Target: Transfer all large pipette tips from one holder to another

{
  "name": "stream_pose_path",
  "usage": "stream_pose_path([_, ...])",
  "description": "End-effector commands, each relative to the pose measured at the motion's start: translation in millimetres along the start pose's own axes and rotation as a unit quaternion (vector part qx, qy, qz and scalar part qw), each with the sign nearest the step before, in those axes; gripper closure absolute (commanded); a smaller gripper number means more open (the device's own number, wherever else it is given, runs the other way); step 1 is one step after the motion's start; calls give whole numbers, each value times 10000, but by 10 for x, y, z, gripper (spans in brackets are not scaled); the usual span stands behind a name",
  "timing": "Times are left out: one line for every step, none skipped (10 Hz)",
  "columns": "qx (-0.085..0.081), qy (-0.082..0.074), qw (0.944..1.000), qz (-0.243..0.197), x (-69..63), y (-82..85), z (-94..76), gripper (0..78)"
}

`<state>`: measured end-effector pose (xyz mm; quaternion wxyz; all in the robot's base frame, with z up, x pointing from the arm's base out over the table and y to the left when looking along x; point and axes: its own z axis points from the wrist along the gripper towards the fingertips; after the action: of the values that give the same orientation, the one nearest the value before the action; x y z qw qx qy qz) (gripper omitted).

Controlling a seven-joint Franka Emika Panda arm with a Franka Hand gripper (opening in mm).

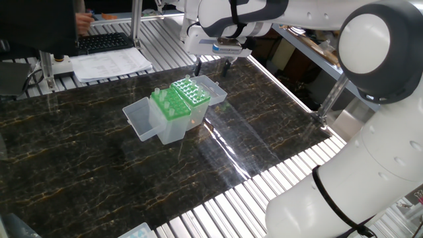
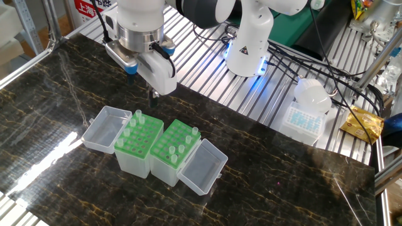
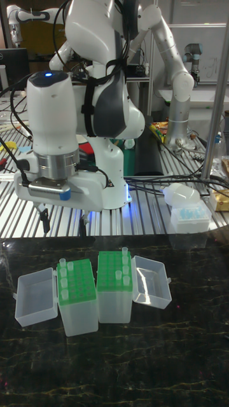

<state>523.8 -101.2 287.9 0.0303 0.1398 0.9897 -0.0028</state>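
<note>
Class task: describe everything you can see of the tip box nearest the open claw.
The clear plastic tip box with a green perforated rack stands upright on the dark marbled table, its hinged lid lying open beside it. Several pale pipette tips sit in its holes. It touches the matching second box. The claw hangs open above, holding nothing.

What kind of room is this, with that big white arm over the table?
Most likely a robotics or lab-automation workshop. A white robot arm hangs over two green-topped racks of pipette tips on a dark table, with a second robot arm and loose cables behind.
</note>
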Motion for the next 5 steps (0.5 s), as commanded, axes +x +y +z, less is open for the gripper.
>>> stream_pose_path([90, 73, 9905, 1370, 166, 153, -120, 1])
stream_pose_path([112, 116, 9869, 1604, 225, 191, -140, 1])
stream_pose_path([117, 120, 9845, 1748, 247, 220, -150, 1])
stream_pose_path([125, 132, 9812, 1922, 276, 265, -154, 1])
stream_pose_path([151, 177, 9762, 2157, 307, 327, -146, 1])
